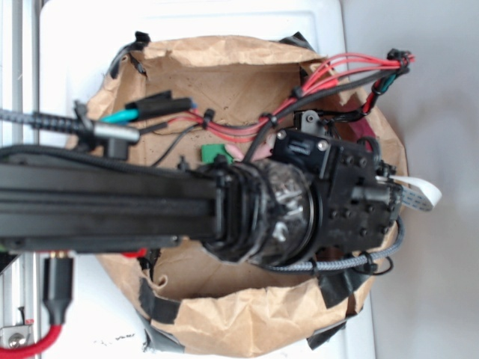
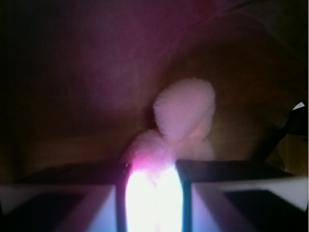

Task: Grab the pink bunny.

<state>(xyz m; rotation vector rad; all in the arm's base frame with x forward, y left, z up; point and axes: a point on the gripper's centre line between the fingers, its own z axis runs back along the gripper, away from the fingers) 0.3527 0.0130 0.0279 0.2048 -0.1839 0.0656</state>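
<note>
In the wrist view the pink bunny (image 2: 183, 111) is a soft pale pink plush. Its rounded upper part rises just beyond my fingertips against the dark brown paper. Its lower part fills the gap between my two fingers and glows bright white-pink there. My gripper (image 2: 153, 169) is shut on it, with both pads pressing its sides. In the exterior view the arm and gripper body (image 1: 344, 198) point down into the paper-lined basin and hide the bunny.
Crumpled brown paper (image 1: 224, 75) lines the basin and is taped at the rim with black tape. A flat green block (image 1: 215, 153) lies on the paper beside the arm. Red and black cables (image 1: 329, 75) run over the far rim. The white table (image 1: 90, 45) surrounds the basin.
</note>
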